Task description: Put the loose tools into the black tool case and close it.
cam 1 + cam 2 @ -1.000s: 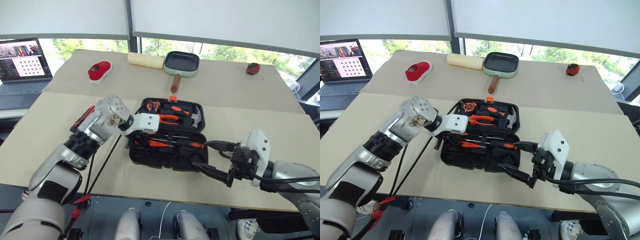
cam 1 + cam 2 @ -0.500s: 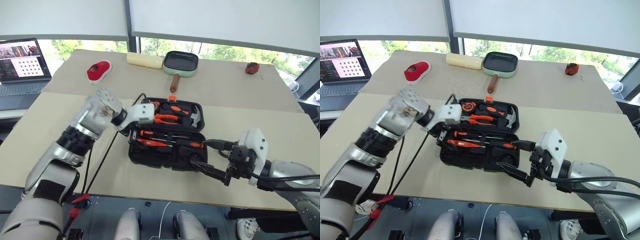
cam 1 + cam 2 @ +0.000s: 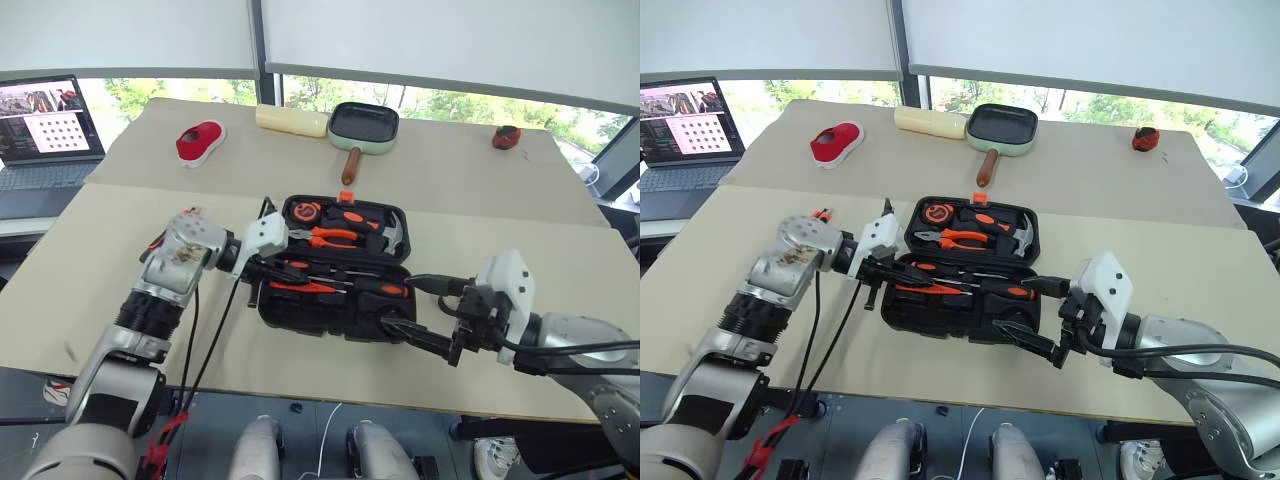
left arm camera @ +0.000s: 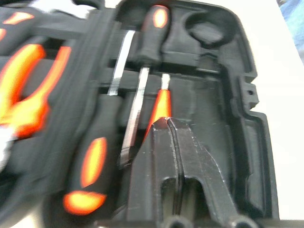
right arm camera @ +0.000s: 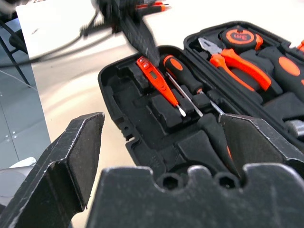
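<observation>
The flat black moulded-plastic tool case (image 3: pixel 340 270) lies open near the worktop's front edge, two black-and-orange-handled screwdrivers (image 4: pixel 95 156) and a slim all-orange screwdriver (image 5: pixel 156 78) in its front half. The left gripper (image 4: pixel 167 124) hangs over the slim one, fingers pressed together, empty. The right gripper (image 3: pixel 405 310), fingers spread wide, sits at the case's front right corner.

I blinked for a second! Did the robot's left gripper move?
Yes. The left gripper pulled back from over the black tool case to its left edge, shut above the slim orange screwdriver.

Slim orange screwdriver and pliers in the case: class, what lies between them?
Two black-and-orange-handled screwdrivers lie between the slim orange screwdriver and the pliers, in the right wrist view.
</observation>
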You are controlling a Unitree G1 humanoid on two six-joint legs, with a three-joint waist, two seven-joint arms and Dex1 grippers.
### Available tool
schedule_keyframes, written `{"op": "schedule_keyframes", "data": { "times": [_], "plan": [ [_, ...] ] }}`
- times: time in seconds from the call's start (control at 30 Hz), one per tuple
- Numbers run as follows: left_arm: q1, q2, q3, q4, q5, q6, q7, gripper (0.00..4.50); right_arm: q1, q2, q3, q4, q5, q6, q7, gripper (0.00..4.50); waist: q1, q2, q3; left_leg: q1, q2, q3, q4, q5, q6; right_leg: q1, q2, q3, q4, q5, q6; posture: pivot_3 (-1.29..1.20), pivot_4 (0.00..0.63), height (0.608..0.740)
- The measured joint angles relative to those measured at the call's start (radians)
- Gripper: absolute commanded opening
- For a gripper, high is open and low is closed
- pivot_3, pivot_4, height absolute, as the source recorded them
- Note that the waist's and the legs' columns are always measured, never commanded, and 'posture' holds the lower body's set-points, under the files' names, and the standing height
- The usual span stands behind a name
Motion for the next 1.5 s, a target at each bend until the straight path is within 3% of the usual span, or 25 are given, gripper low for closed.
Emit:
{"op": "schedule_keyframes", "data": {
  "times": [0.6, 1.17, 1.3, 1.43, 1.5],
  "plan": [
    [0.042, -0.042, -0.008, 0.118, 0.032, -0.177, 0.095, 0.14, -0.004, -0.019, -0.020, 0.005, 0.043, 0.033, -0.013, 4.50, 0.002, 0.000, -0.001, 0.001, 0.000, 0.000, 0.001, 0.000, 0.000, 0.001, 0.000, 0.000, 0.000, 0.000, 0.000, 0.00, 0.150, 0.740],
    [0.092, -0.036, 0.005, 0.101, 0.030, -0.243, 0.109, 0.14, -0.013, -0.019, -0.007, 0.021, 0.037, 0.037, 0.005, 4.50, -0.005, 0.002, -0.003, 0.004, 0.000, 0.000, 0.001, 0.000, 0.000, 0.004, 0.000, 0.000, 0.000, 0.000, 0.000, 0.00, 0.150, 0.740],
    [0.135, 0.012, 0.066, 0.009, -0.028, -0.100, 0.139, 1.20, -0.049, -0.021, 0.012, 0.034, 0.029, 0.034, 0.026, 4.50, -0.021, 0.002, -0.002, 0.002, 0.001, 0.000, 0.001, 0.000, 0.000, 0.001, 0.001, 0.001, 0.001, 0.000, 0.000, 0.00, 0.150, 0.740],
    [0.255, 0.130, 0.297, -0.266, -0.179, 0.162, 0.238, 2.63, -0.120, -0.030, 0.051, 0.069, 0.003, 0.016, 0.066, 4.50, -0.036, 0.002, -0.002, 0.003, 0.002, -0.002, -0.001, 0.000, 0.000, 0.000, 0.001, 0.000, 0.001, 0.000, 0.000, 0.00, 0.150, 0.740],
    [0.387, 0.177, 0.440, -0.411, -0.232, 0.259, 0.309, 3.40, -0.166, -0.029, 0.079, 0.105, -0.013, 0.000, 0.088, 4.50, -0.041, 0.003, -0.002, 0.004, 0.002, -0.004, -0.003, 0.000, 0.000, 0.001, -0.001, 0.001, 0.001, 0.000, 0.000, 0.00, 0.150, 0.740]
  ]
}}
